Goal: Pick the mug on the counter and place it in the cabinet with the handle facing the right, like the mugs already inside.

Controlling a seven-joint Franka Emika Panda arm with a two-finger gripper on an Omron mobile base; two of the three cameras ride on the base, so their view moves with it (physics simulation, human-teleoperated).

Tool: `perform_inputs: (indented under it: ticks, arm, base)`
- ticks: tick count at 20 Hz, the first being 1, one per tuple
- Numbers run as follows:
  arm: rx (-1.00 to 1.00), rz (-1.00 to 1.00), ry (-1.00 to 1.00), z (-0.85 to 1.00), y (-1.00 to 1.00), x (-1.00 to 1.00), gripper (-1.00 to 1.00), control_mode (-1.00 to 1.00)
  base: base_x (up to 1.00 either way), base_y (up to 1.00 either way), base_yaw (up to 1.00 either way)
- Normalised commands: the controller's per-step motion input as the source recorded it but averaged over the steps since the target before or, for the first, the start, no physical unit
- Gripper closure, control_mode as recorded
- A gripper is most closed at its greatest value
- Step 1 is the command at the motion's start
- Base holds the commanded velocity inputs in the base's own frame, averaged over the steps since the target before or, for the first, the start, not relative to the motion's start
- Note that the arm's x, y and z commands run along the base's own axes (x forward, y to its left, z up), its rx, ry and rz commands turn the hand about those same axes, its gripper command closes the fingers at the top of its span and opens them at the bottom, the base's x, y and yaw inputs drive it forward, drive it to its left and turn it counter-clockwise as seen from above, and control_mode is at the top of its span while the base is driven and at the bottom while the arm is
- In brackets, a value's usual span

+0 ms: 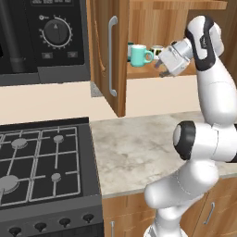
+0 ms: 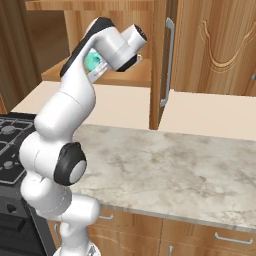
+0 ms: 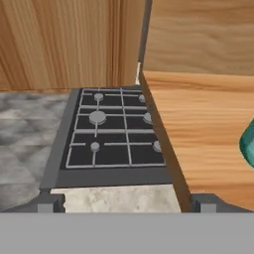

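The mint mug (image 1: 139, 55) stands upright on the shelf (image 1: 185, 69) of the open cabinet, its loop handle (image 1: 148, 56) pointing right. Behind it peek the dark teal mug (image 1: 130, 46) and the white banded mug (image 1: 157, 49). My gripper (image 1: 161, 69) hovers just right of the mint mug, apart from it, open and holding nothing. In the hand view the fingertips (image 3: 49, 201) stand wide apart over the shelf's edge (image 3: 163, 144), and a teal mug side (image 3: 248, 144) shows at the right border. From the right base camera the mint mug (image 2: 91, 61) is glimpsed behind my arm.
The cabinet door (image 1: 121, 83) hangs open to the left with its silver bar handle (image 1: 112, 55). The marbled counter (image 1: 139, 148) lies below, with a black gas stove (image 1: 41, 162) on its left. A dark oven with a dial (image 1: 55, 32) sits above the stove.
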Motion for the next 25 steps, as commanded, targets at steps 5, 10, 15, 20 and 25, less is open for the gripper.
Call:
perform_inputs:
  ticks: [5, 10, 15, 20, 25]
  arm:
    - [0.00, 0.00, -0.07, -0.22, 0.38, -0.88, -1.00, -1.00]
    - [0.00, -0.01, -0.09, -0.28, 0.27, -1.00, -1.00, -1.00]
    - [0.00, -0.13, -0.01, -0.35, 0.04, -0.90, -1.00, -1.00]
    - [0.00, -0.28, 0.00, -0.29, 0.00, -0.62, -1.00, -1.00]
    - [0.00, -0.37, 0.03, -0.32, 0.00, -0.32, -1.00, -1.00]
  base:
    - [0.00, 0.00, 0.00]
    - [0.00, 0.00, 0.00]
    - [0.00, 0.00, 0.00]
    - [0.00, 0.00, 0.00]
    - [0.00, 0.00, 0.00]
